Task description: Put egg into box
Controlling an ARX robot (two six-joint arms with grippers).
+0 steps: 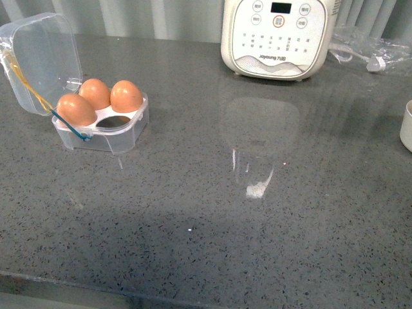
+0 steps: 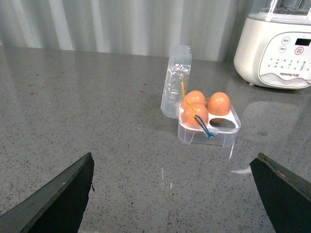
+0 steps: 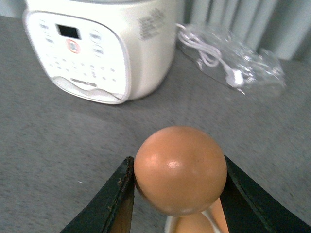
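Note:
The box (image 1: 122,138) stands at the far left of the counter with its clear lid (image 1: 38,58) swung open. It holds three orange-brown eggs (image 1: 96,93), and its near-right hollow (image 1: 114,120) has nothing in it. In the left wrist view the box (image 2: 218,137) lies ahead of my left gripper (image 2: 172,194), which is open and well short of it. My right gripper (image 3: 178,167) is shut on the egg (image 3: 181,170), lifted with a dark finger (image 3: 114,199) on each side. Neither arm shows in the front view.
A large white appliance (image 1: 278,35) with buttons stands at the back. Behind it to the right lies a clear bag with a white cable (image 3: 228,60). A white dish (image 1: 407,125) sits at the right edge. Under the held egg, another egg (image 3: 194,225) rests inside a white rim.

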